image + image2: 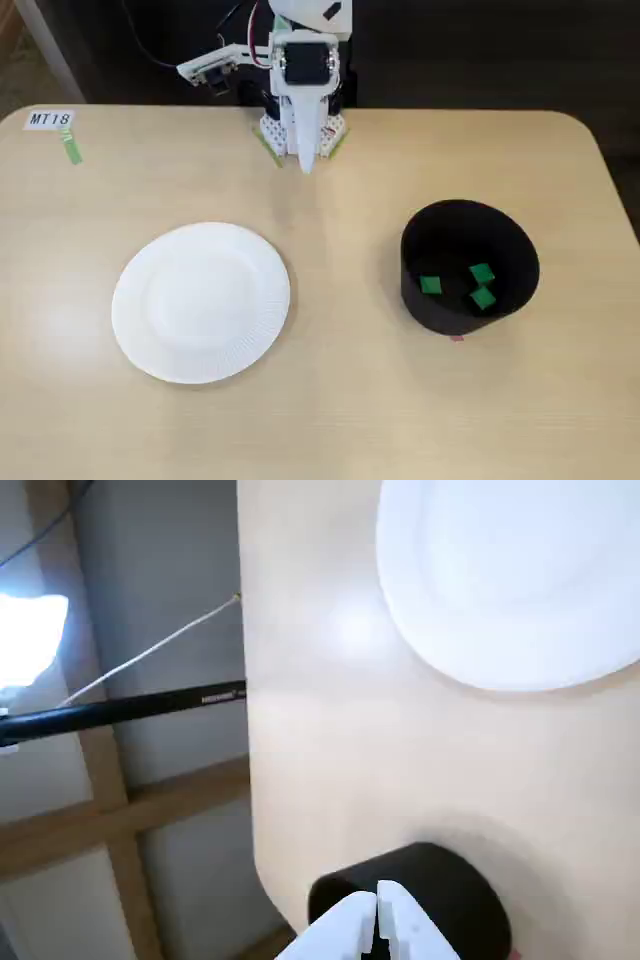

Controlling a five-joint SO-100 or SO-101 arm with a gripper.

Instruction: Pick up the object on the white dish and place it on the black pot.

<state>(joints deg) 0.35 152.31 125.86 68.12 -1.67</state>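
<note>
Gripper (306, 165) still moving at top centre of the fixed view, fingers pressed together and holding nothing, well apart from both containers. White dish (201, 302) at lower left bare — no cube on it; three green cubes (481, 273) lying inside the black pot (468, 265) at right. Judged complete — nothing left to carry across.

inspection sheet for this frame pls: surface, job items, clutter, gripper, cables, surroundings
Surface: light wood table, bare apart from the items below.
Job's things: white plate empty; black pot holds three green cubes.
Clutter: label "MT18" with green tape strip at far left corner.
Gripper: gripper shut, empty, still moving near arm base.
Cables: wires behind arm base.
Surroundings: dark backdrop behind the table; wood-framed wall in wrist view.
</note>
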